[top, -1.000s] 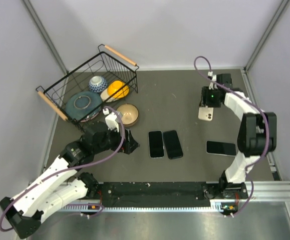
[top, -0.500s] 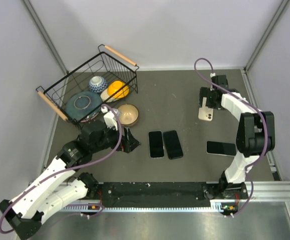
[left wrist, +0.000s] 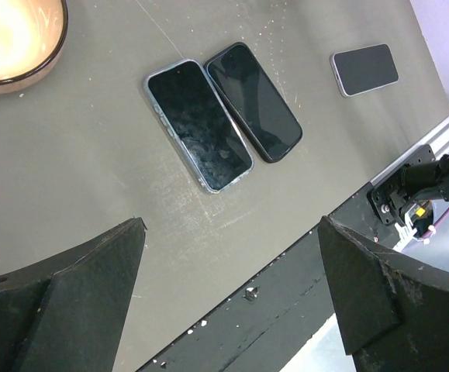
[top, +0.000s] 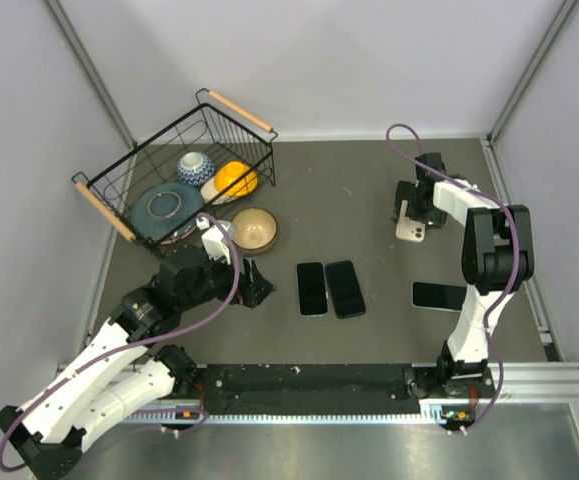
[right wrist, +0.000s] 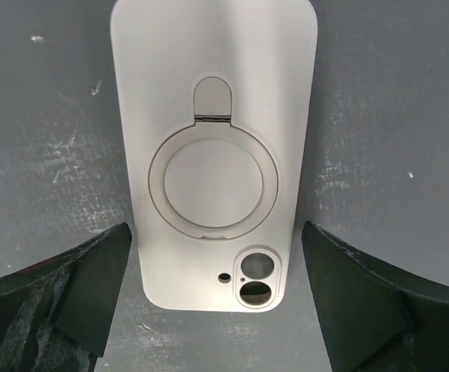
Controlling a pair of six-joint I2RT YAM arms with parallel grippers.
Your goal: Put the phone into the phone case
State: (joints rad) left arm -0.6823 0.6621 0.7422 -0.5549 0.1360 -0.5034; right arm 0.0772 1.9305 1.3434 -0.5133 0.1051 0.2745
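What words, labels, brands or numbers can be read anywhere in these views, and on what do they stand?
None can be read.
The phone case shows only a ring and camera cutouts, no lettering.
The clear-edged phone, the black phone and the silver-edged phone have dark, blank screens.

A black wire basket (top: 148, 141) with wooden handles is set at the far left of the dark worktop (top: 339, 190). A blue-grey plate (top: 166, 206), a patterned bowl (top: 195, 165) and a yellow item (top: 235, 180) are held in it. A tan bowl (top: 255, 228) is placed just beside its near right corner.
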